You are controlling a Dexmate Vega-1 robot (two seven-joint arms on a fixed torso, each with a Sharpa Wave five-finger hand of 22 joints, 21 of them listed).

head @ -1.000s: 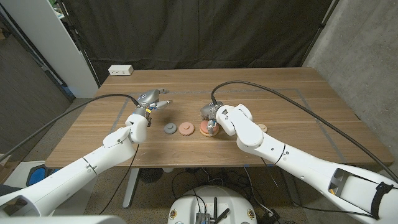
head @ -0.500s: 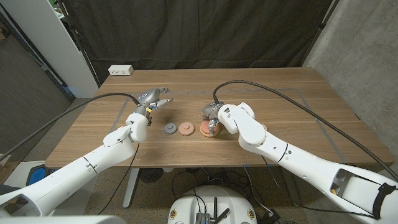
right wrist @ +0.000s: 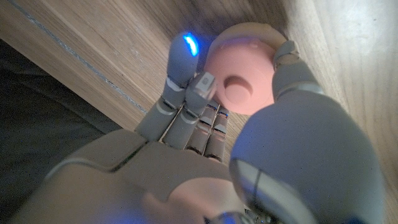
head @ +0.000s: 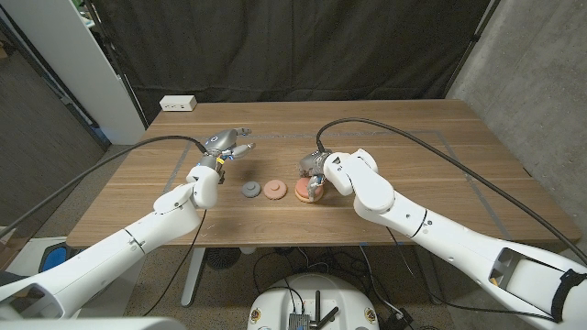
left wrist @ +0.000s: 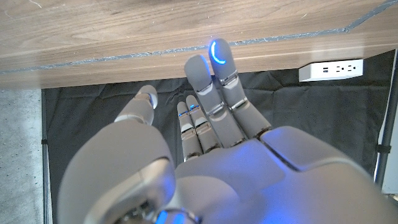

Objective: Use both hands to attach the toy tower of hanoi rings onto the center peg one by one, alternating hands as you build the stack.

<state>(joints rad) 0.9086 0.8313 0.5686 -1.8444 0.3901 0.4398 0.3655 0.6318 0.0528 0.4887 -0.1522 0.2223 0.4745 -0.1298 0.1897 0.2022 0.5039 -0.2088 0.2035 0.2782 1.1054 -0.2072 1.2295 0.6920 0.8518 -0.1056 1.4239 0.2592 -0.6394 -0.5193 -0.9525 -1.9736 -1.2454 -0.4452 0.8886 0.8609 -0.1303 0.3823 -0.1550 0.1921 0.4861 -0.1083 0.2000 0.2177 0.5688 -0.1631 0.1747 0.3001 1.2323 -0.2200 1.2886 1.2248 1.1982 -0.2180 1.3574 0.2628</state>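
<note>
My right hand (head: 312,176) grips pink ring (right wrist: 244,78) between thumb and fingers, low over wooden table (head: 413,156) near its middle. My left hand (head: 226,144) raised off table, fingers spread, holding nothing. Grey ring (head: 249,192) and pink-brown ring (head: 274,190) lie side by side on table between hands. White power strip (head: 178,104) at far edge.

The wooden table (head: 431,174) carries a grey ring (head: 249,192) and a pink ring (head: 274,190).
</note>
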